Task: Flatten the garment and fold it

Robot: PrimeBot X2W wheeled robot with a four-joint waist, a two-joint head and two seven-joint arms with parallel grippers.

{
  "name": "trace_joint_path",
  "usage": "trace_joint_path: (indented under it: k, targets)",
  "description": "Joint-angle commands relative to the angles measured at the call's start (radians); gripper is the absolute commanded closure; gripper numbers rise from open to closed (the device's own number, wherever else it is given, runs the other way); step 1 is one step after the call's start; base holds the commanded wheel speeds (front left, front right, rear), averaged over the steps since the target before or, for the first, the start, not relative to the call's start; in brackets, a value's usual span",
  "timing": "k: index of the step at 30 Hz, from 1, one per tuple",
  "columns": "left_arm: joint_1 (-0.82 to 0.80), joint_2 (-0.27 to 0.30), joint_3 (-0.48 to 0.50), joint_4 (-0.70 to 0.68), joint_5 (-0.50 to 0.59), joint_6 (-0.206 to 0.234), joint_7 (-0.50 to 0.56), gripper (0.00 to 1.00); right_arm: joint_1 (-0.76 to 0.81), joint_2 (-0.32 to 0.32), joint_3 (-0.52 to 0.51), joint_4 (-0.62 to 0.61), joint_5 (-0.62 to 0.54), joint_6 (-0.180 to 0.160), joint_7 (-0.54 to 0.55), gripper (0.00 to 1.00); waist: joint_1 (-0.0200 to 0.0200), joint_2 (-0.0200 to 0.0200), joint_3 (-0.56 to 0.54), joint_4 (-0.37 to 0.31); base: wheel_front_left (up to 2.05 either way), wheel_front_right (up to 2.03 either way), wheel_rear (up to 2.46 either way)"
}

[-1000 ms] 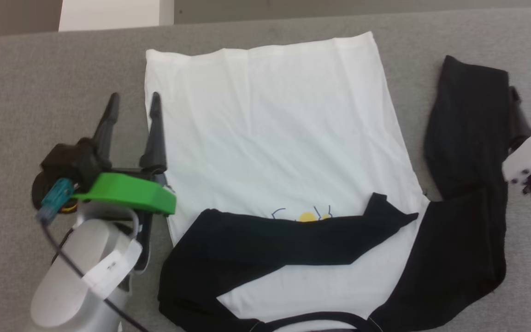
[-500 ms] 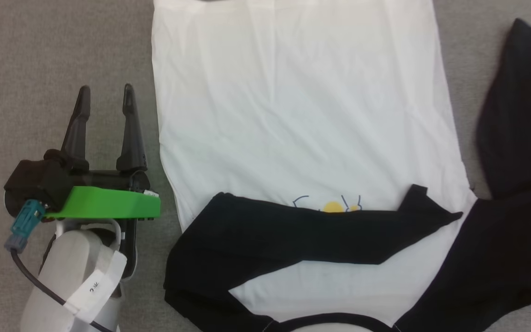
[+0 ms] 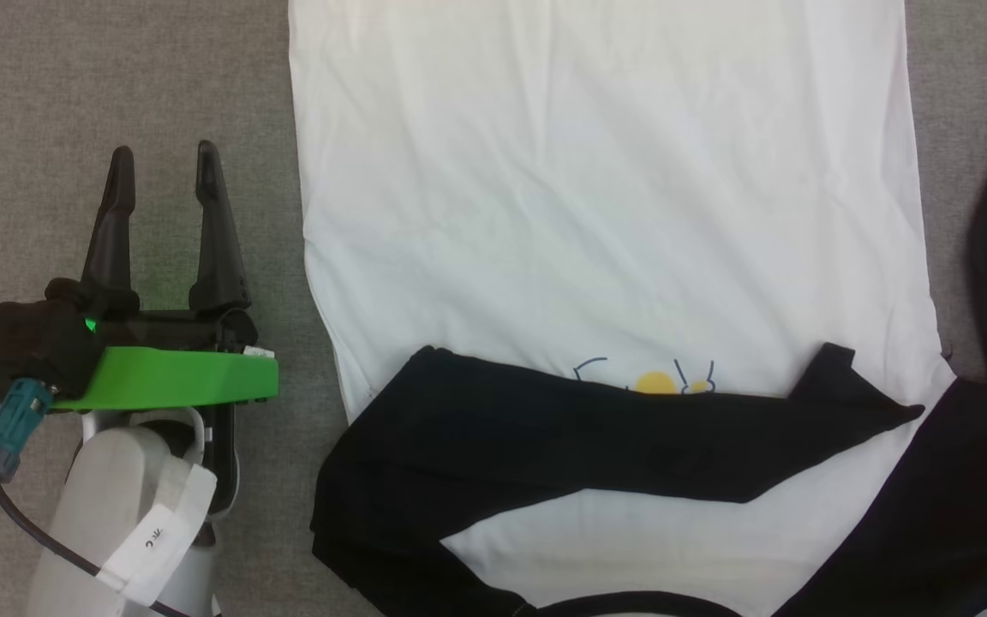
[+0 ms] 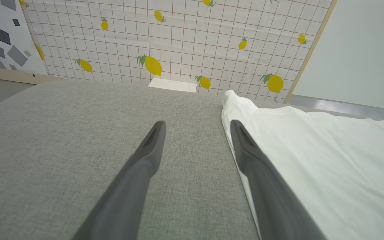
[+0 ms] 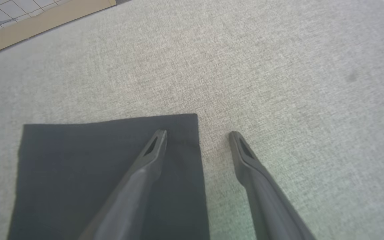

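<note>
The garment (image 3: 596,214) lies flat on the grey surface, its white body spread wide. One black sleeve (image 3: 613,437) is folded across the chest and hides the lower part of the yellow-and-blue print (image 3: 656,381). The other black sleeve (image 3: 965,497) runs off the right edge. My left gripper (image 3: 164,154) is open just left of the white body's edge (image 4: 298,146), holding nothing. In the right wrist view my right gripper (image 5: 197,133) is open over the square end of a black sleeve (image 5: 105,166); one finger is above the cloth, the other above bare surface.
The grey fabric surface (image 3: 74,86) stretches left of the garment. Past its far edge, the left wrist view shows a lemon-patterned grid wall (image 4: 178,40) and a small white box (image 4: 172,85).
The head camera has dropped closer, so the garment looks larger and the right gripper has left that view. The left gripper stays open beside the shirt's edge.
</note>
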Motion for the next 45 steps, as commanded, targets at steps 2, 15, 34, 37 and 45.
trace_joint_path:
  k: [2,15,34,37,45]
  targets:
    - [0.009,-0.008,0.008,0.006,0.021,-0.011,-0.004,0.00,0.002,0.000,0.017,0.050,0.034,-0.001,0.036,0.86,-0.0001,0.0082,0.006,0.004,0.00,0.00,0.00]
    - [0.029,-0.038,0.026,0.060,0.037,-0.046,-0.004,0.00,0.073,-0.089,0.119,0.071,0.173,-0.001,-0.140,1.00,-0.0001,0.0082,-0.092,-0.008,0.00,0.00,0.00]
    - [0.155,-0.083,0.043,0.135,0.031,-0.082,-0.004,0.00,0.661,-0.015,0.298,-1.005,0.195,-0.001,0.045,1.00,-0.0001,0.0082,-0.369,-0.055,0.00,0.00,0.00]
    - [0.170,-0.088,0.042,0.135,0.033,-0.084,-0.004,0.00,0.710,0.004,0.393,-1.127,0.177,-0.001,0.098,1.00,-0.0001,0.0082,-0.387,-0.046,0.00,0.00,0.00]
    - [0.187,-0.098,0.040,0.141,0.033,-0.090,-0.004,0.00,0.712,0.003,0.751,-1.186,0.136,-0.001,0.150,1.00,-0.0001,0.0082,-0.403,-0.025,0.00,0.00,0.00]
